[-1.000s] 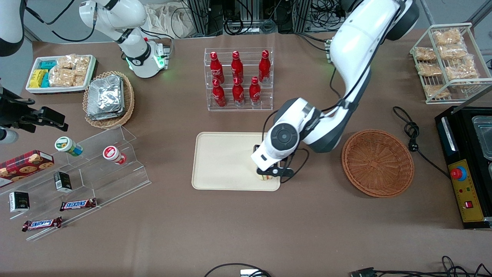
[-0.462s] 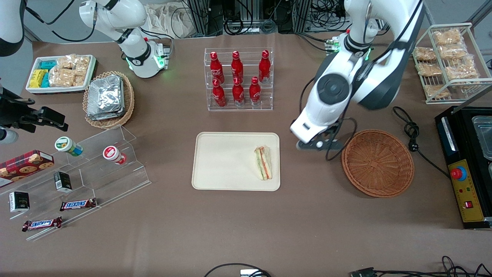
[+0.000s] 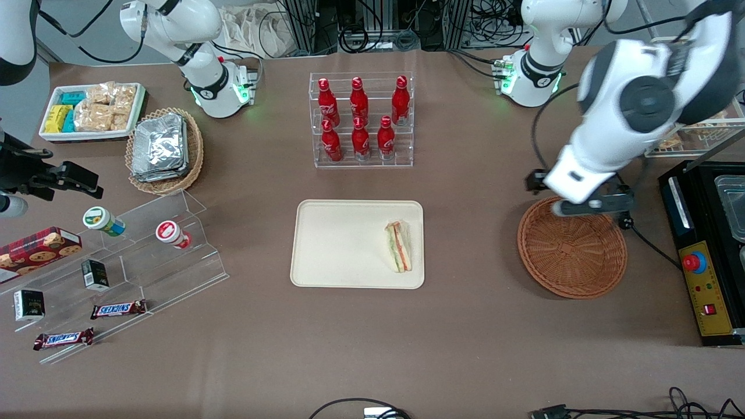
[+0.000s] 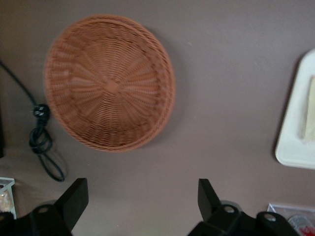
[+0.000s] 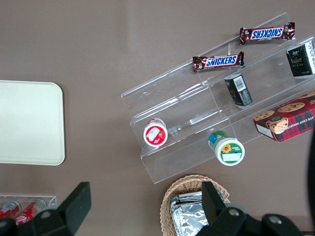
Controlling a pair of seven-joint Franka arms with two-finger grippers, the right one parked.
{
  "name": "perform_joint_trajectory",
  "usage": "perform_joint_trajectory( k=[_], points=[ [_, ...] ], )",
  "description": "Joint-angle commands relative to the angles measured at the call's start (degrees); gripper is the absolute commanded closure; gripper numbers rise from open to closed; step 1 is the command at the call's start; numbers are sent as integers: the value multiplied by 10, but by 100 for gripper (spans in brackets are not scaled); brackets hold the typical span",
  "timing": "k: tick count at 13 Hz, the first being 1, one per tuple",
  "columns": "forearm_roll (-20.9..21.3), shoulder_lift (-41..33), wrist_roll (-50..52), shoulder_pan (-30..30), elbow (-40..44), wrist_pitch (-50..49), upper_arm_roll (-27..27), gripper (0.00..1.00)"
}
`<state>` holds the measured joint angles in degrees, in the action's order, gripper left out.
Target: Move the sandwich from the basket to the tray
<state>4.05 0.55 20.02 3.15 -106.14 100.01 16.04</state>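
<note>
- Front view: sandwich (image 3: 398,247) lies flat on the tray (image 3: 337,244), at the tray end nearest the basket (image 3: 572,247) and just inside the rim. The basket holds nothing. The gripper (image 3: 585,201) hangs above the basket's rim, on the edge farther from the front camera, well apart from the tray. The placing looks done, so I judge the step in hand to be the retreat: keep the arm high over the basket and swing clear of the cable (image 3: 621,201) lying beside the basket.
- Left wrist view: the basket (image 4: 109,81) shows empty under the camera, with one end of the tray (image 4: 295,132) near it and a pale strip of the sandwich (image 4: 309,115) on it. Both fingers (image 4: 74,199) stand wide apart with nothing between them. Leaving them spread is sensible, as nothing remains to carry.
- Right wrist view: only a bare end of the tray (image 5: 29,123) shows; neither sandwich nor basket appears.
</note>
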Motion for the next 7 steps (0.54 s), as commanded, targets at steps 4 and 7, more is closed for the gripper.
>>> perform_joint_trajectory(
  k=[4,7],
  points=[
    [-26,9,-63,117,82,-76,9,0],
    [-25,33,-65,120,134,-88,8,0]
  ],
)
